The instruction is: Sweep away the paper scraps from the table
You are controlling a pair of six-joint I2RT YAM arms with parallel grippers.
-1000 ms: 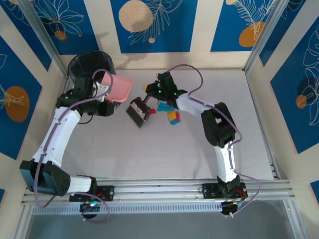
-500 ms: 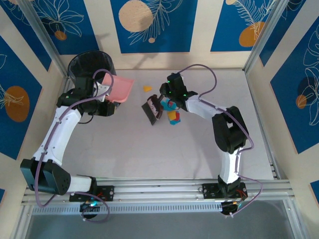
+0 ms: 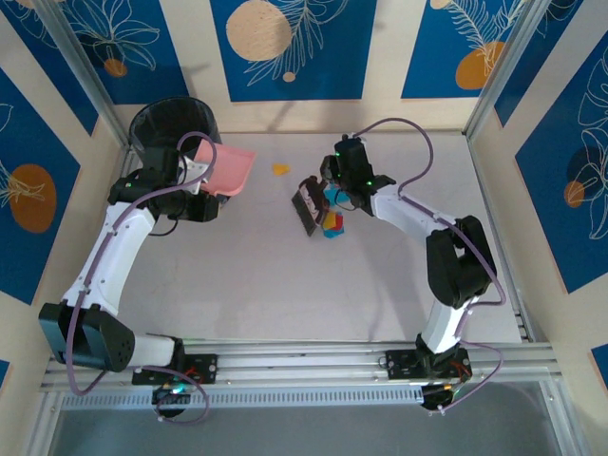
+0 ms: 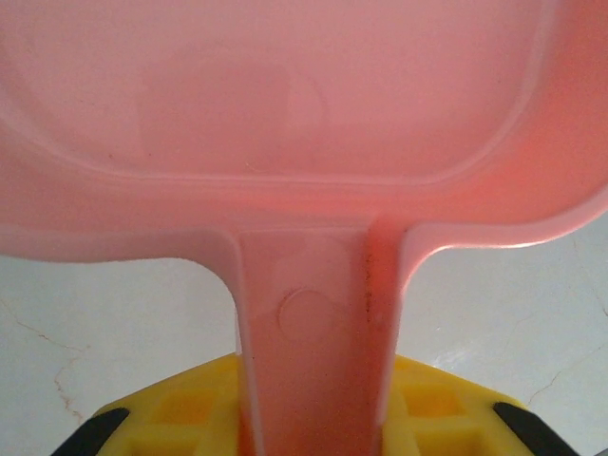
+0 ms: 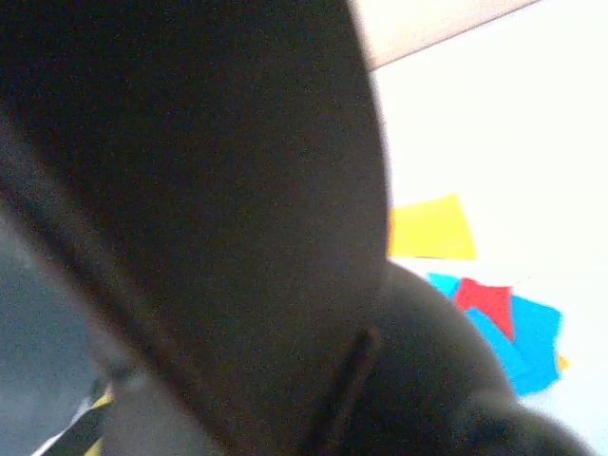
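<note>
My left gripper point(image 3: 197, 183) is shut on the handle of the pink dustpan point(image 3: 231, 168), which it holds at the back left of the table point(image 3: 285, 285). In the left wrist view the handle point(image 4: 309, 332) runs between my yellow fingers point(image 4: 180, 418). My right gripper point(image 3: 334, 182) is shut on the small dark brush point(image 3: 309, 201), whose head sits just left of a cluster of paper scraps point(image 3: 331, 225) in red, yellow and blue. One orange scrap point(image 3: 280, 169) lies apart, between dustpan and brush. The right wrist view has the brush point(image 5: 190, 190) close up, with a yellow scrap point(image 5: 432, 230) and red and blue scraps point(image 5: 503, 323) beyond.
A black round bin point(image 3: 174, 123) stands in the back left corner behind the dustpan. Patterned walls close in the table on three sides, and aluminium rails point(image 3: 313, 361) run along its near edge.
My right gripper has carried the brush to the right, from near the dustpan to the scrap cluster. The lone orange scrap has come into view. The left arm and dustpan have stayed still.
</note>
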